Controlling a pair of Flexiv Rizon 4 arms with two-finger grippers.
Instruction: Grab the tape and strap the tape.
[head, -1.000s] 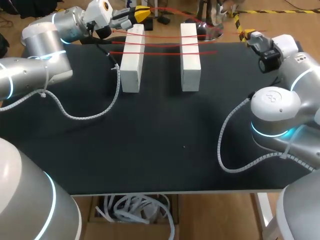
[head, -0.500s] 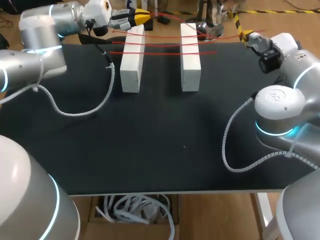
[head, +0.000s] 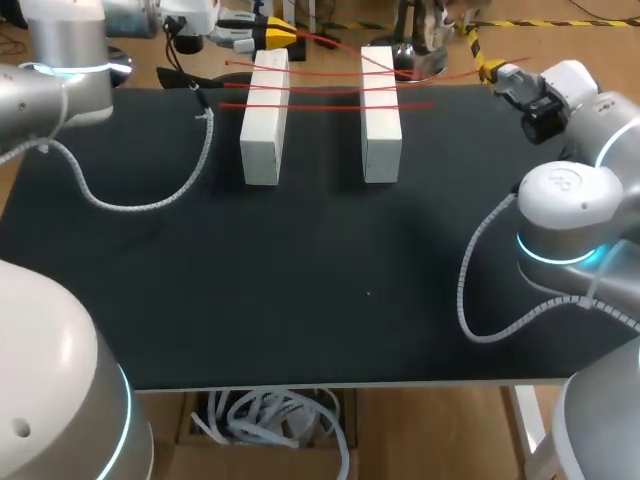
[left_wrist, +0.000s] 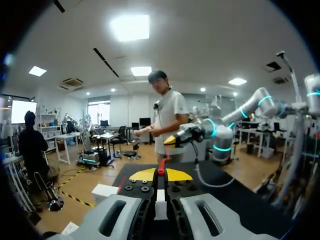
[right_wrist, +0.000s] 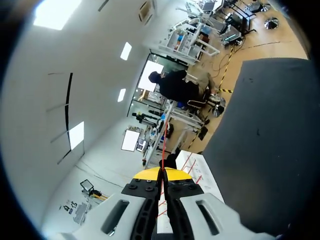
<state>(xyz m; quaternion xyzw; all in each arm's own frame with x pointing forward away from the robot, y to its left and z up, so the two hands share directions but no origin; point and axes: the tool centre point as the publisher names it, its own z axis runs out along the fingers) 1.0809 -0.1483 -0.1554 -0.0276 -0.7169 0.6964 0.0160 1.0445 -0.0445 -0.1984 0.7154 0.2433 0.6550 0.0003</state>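
Strapping is in hand, I judge: the left claw (head: 288, 36), upper left of the frame, and the right claw (head: 484, 70), upper right, are each clamped on the red tape (head: 320, 89) — it spans two white blocks (head: 262, 120). Next move: lower the strand level and tight.

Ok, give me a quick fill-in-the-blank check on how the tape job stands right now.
1. The tape is ___ in colour.
2. It stretches across ___ white blocks.
3. The left gripper and the right gripper are each ___ on the tape.
Missing words: red; two; shut.
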